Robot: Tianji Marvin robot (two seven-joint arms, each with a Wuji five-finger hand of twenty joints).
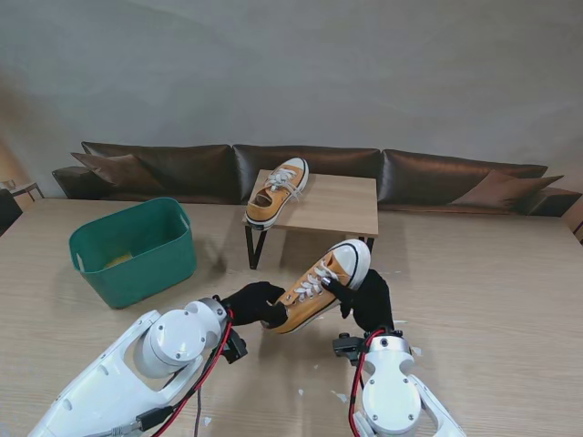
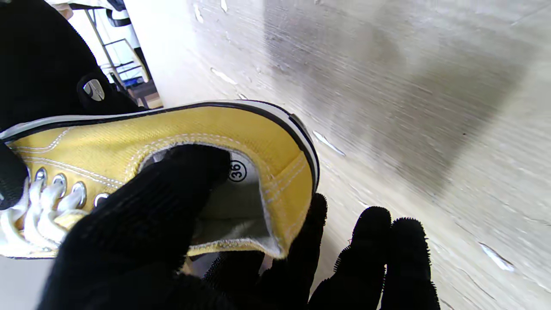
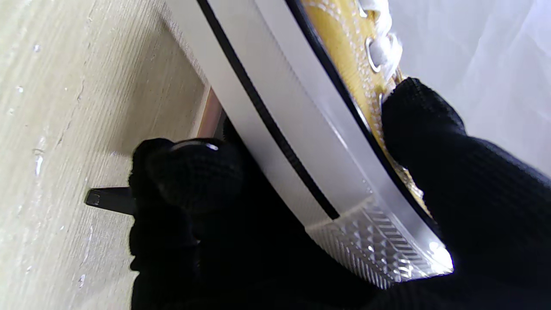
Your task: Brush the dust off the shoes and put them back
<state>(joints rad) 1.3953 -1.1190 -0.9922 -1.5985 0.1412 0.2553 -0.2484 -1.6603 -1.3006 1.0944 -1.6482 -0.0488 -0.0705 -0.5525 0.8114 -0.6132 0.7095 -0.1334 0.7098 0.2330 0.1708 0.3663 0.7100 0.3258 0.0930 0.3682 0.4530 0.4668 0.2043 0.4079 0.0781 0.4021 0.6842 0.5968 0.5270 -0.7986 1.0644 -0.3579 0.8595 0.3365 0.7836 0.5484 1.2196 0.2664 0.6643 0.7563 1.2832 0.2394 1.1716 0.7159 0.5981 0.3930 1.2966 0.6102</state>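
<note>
Both arms rise from the near corners of the stand's view, and between them a yellow shoe [image 1: 321, 287] is held up off the counter [image 1: 492, 300], toe pointing away and to the right. My left robot hand [image 1: 252, 303] is opening at the heel end and my right robot hand [image 1: 369, 300] is clamped on the side near the toe. Gripping it there likely keeps the canvas upper exposed and steady for brushing, though no brush can be made out anywhere.

Farther off, the second shoe [image 1: 277, 191] sits on a small wooden stand [image 1: 337, 205], probably the place where this one must return. A green tub [image 1: 137, 250] stands well to the left.

From the left wrist, the thumb [image 2: 172, 193] is seen hooked inside the shoe's opening beside a size mark, with the other fingers [image 2: 379, 254] spread under the heel; the stand's view hides that. From the right wrist, one finger [image 3: 422, 125] presses the laced upper while the rest wrap the white sole edge.
</note>
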